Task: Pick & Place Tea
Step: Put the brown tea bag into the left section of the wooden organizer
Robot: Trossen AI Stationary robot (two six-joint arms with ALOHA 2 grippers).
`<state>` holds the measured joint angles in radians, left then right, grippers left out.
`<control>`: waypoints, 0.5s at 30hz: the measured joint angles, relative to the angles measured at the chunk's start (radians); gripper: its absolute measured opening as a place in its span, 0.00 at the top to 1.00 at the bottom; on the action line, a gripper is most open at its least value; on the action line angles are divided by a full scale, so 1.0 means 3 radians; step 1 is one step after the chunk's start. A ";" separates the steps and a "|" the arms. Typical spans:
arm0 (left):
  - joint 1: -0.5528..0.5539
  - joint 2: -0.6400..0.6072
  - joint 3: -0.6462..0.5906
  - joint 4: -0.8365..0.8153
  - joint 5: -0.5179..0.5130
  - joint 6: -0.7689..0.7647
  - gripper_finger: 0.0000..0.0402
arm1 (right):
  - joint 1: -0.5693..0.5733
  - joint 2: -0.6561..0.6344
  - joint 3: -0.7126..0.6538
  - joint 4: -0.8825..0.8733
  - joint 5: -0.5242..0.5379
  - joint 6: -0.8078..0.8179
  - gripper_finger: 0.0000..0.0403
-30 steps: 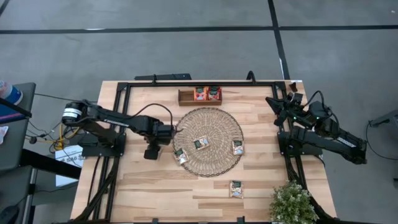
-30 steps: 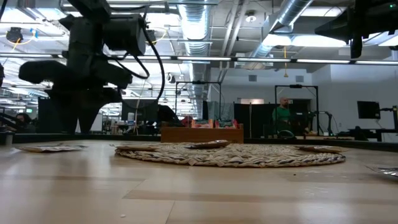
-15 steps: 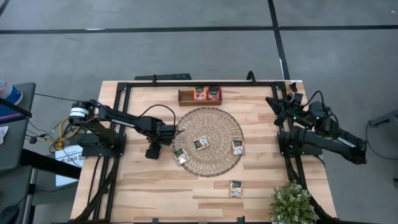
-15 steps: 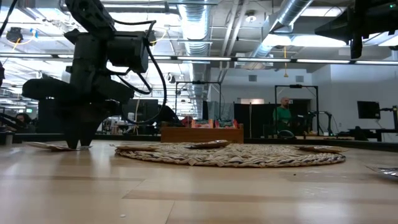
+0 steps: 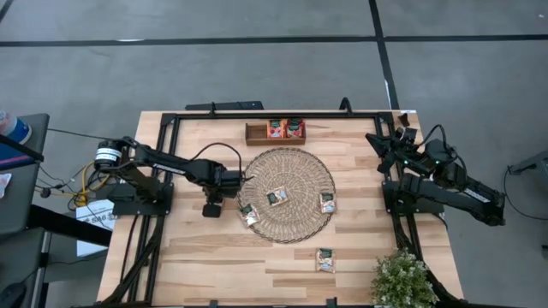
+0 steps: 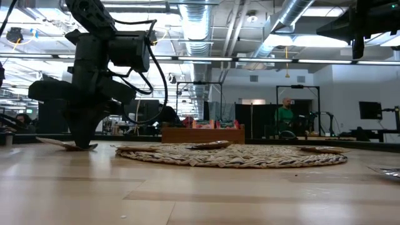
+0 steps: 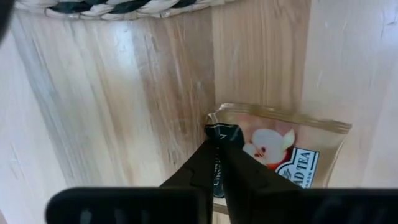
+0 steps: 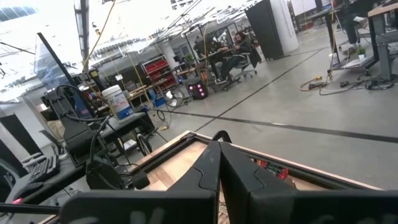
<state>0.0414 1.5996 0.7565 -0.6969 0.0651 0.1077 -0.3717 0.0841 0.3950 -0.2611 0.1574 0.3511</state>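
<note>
My left gripper has come down since a second ago — then it hung above the wood, now its fingertips are at the table top, just beside the woven mat on its left. The fingers are pinched together on the edge of a tea sachet, a pale one with a picture of fruit and the word TEA on it. In the low view that sachet lies tilted, one end lifted off the wood under my fingers; half a second ago it lay flat.

From above my own gripper covers the sachet, so I cannot see it there. In my wrist view its lower part is cut off behind my fingers.

Further out — three more sachets lie on the mat, one on the bare table near the plant, and two red ones stand in the wooden tray at the far edge.

My right gripper waits, raised at the right side of the table, fingers closed on nothing.
</note>
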 joint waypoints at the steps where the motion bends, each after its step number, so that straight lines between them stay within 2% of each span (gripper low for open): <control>1: 0.0001 -0.0017 0.0005 -0.0001 -0.0025 -0.0027 0.98 | 0.0000 0.0000 0.0000 0.0000 0.0000 -0.0001 1.00; 9: 0.0051 -0.0211 0.0102 -0.0159 -0.0199 -0.0319 1.00 | 0.0001 0.0000 0.0000 -0.0001 0.0000 -0.0002 1.00; 15: 0.0052 -0.0223 0.0364 -0.0600 -0.0632 -0.0328 1.00 | 0.0001 0.0000 0.0000 -0.0001 -0.0001 -0.0003 1.00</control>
<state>0.0570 1.5326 0.8657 -0.8770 -0.1245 0.0092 -0.3714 0.0841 0.3950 -0.2615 0.1570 0.3504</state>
